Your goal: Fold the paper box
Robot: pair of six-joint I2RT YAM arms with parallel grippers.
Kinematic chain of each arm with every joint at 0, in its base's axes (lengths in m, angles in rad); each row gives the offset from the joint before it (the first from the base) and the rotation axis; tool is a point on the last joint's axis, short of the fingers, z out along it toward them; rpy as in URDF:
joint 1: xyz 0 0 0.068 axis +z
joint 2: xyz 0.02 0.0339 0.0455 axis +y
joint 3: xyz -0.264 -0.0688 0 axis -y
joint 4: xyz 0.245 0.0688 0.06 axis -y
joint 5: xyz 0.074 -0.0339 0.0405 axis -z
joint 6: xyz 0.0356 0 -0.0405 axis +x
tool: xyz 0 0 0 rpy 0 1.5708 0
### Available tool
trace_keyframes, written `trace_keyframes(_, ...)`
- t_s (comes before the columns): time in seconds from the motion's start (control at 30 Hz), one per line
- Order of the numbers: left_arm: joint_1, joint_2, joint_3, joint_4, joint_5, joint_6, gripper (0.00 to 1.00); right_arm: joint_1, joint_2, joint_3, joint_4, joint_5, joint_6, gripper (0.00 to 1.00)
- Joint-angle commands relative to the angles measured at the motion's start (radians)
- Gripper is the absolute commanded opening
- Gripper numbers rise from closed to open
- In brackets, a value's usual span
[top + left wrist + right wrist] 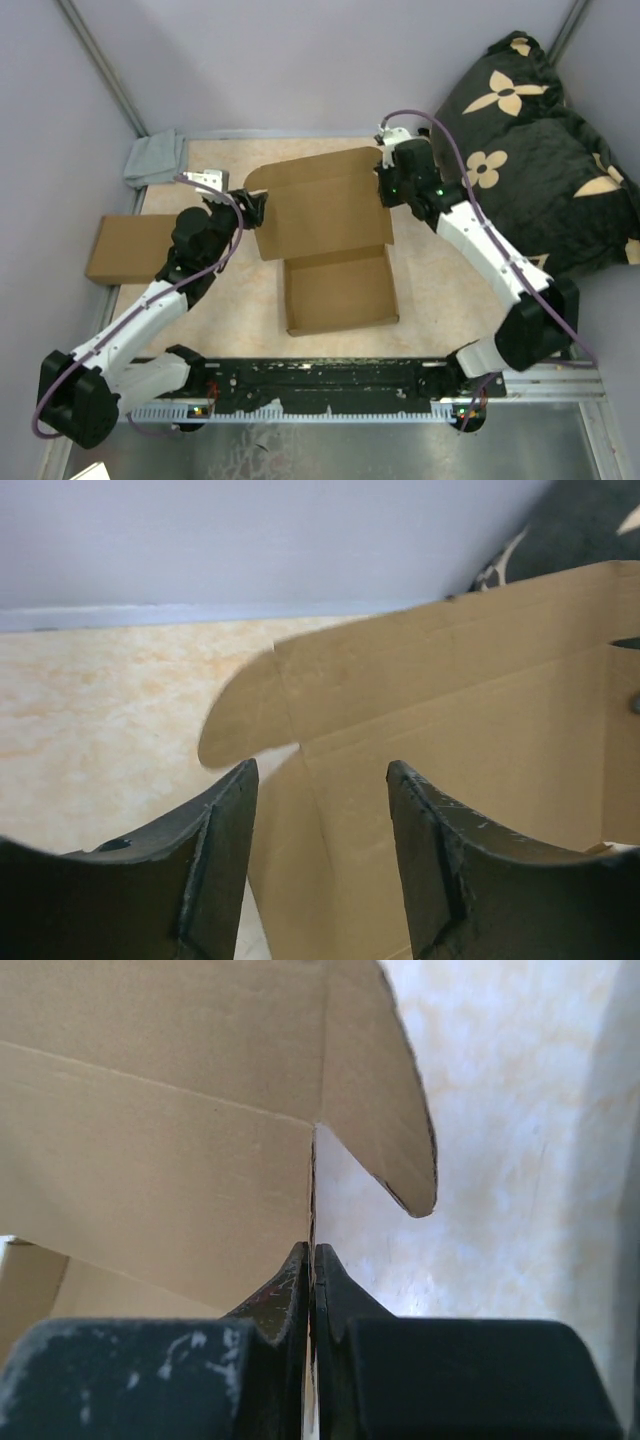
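Observation:
The paper box (340,290) is plain brown cardboard, its shallow tray formed in the middle of the table and its lid panel (322,205) raised behind it. My right gripper (385,185) is shut on the lid's right edge (312,1200), with a rounded side flap (385,1090) sticking out beyond it. My left gripper (255,208) is open at the lid's left edge; in the left wrist view the lid's left side flap (290,860) stands between my open fingers (225,850), and its rounded tab (245,720) lies past them.
A second flat brown cardboard box (125,248) lies at the table's left edge. A small grey cloth (155,158) sits at the back left corner. A black cushion with tan flowers (540,140) fills the back right. Pale walls close the back.

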Motion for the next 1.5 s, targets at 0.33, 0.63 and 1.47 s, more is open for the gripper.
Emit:
trace_keyframes(0.33,-0.003,0.164,0.444,-0.582,-0.004,0.142,0.6,0.016,-0.38,-0.445,0.607,-0.012,-0.159,0.0)
trace_keyframes(0.63,-0.003,0.241,0.476,-0.693,0.077,0.132,0.59,0.016,-0.402,-0.485,0.609,-0.026,-0.149,0.0)
trace_keyframes(1.47,-0.003,0.276,0.56,-0.775,0.211,0.09,0.12,0.016,-0.341,-0.386,0.373,-0.061,-0.044,0.1)
